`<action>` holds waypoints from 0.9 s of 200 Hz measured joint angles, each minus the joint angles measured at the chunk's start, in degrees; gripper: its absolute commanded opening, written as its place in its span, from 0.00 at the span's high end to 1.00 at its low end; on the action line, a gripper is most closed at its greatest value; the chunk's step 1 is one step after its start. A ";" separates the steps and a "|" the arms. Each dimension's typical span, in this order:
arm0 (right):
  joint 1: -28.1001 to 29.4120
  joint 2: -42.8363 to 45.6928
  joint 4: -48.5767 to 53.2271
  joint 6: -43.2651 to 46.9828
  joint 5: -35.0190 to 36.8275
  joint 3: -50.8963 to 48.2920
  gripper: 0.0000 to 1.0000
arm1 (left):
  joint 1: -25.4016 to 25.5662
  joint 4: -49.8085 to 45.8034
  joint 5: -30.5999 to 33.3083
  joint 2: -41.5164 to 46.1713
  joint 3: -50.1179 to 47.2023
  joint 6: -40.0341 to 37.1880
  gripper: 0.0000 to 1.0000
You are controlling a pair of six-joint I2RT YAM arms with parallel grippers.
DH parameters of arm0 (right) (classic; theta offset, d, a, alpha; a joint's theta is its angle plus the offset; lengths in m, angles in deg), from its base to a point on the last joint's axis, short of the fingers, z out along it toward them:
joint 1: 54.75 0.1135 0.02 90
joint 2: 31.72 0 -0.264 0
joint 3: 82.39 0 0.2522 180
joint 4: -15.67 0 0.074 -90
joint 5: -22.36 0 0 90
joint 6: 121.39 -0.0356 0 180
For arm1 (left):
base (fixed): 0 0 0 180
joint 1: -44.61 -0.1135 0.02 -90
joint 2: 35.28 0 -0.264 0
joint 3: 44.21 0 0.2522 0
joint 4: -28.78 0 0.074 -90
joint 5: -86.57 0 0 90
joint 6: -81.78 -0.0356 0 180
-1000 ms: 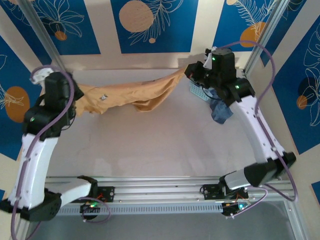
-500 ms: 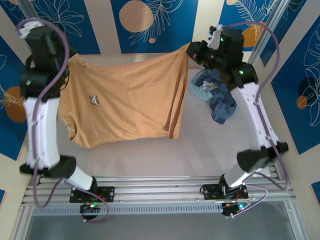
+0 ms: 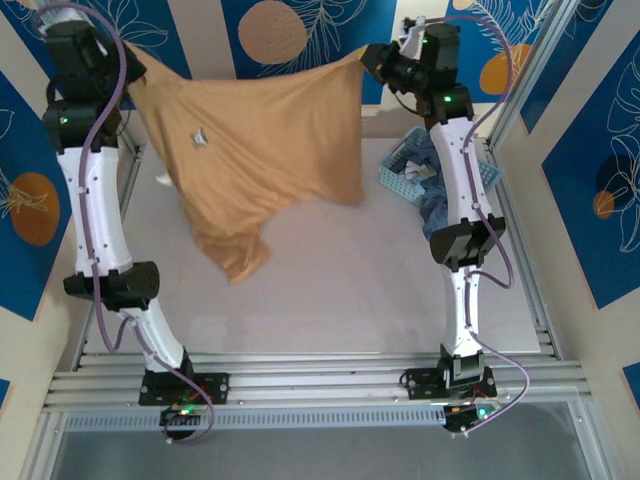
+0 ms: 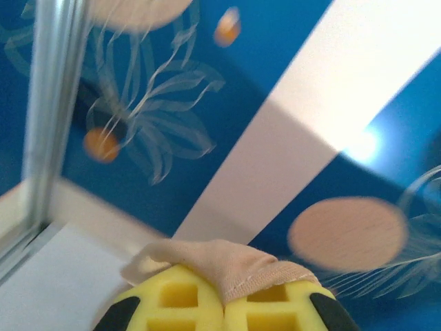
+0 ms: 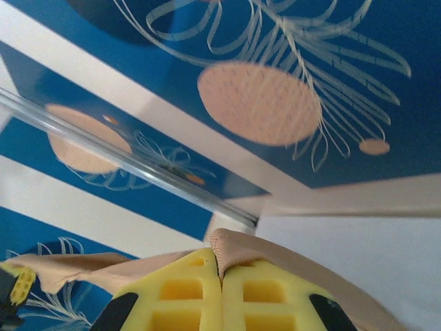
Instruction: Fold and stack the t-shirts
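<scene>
I've got the tan-orange t-shirt (image 3: 255, 130) hanging in the air over the far half of the table (image 3: 330, 290), spread between both arms. The left gripper (image 4: 222, 300) is clamped on its edge at far left and the right gripper (image 5: 220, 293) on its edge at far right, each with yellow pads pressed together on a pinch of cloth. I judge it's held high and wide so it drapes open for laying flat. The denim-blue t-shirts (image 3: 443, 210) spill from the basket (image 3: 400, 170) at far right.
</scene>
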 measured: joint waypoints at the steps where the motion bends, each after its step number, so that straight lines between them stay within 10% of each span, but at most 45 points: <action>1: -0.09 0.02 -0.15 -0.11 -0.02 0.00 1.00 | 0.00 0.46 -0.24 0.20 0.11 0.02 1.00; 47: -4.57 0.79 -4.98 -3.65 -2.32 -1.27 1.00 | 1.40 2.95 -3.43 8.98 -2.67 -0.20 1.00; 75: -3.85 4.39 -2.27 -1.88 -2.71 -10.45 1.00 | 4.79 3.72 -1.75 23.93 -28.87 0.90 1.00; 129: 1.90 17.31 -0.98 0.55 2.99 -57.68 1.00 | 12.33 2.12 -1.05 36.02 -82.95 11.06 1.00; 180: 4.13 14.29 6.23 4.59 10.78 -71.49 1.00 | 21.14 2.03 -4.90 34.80 -104.28 21.07 1.00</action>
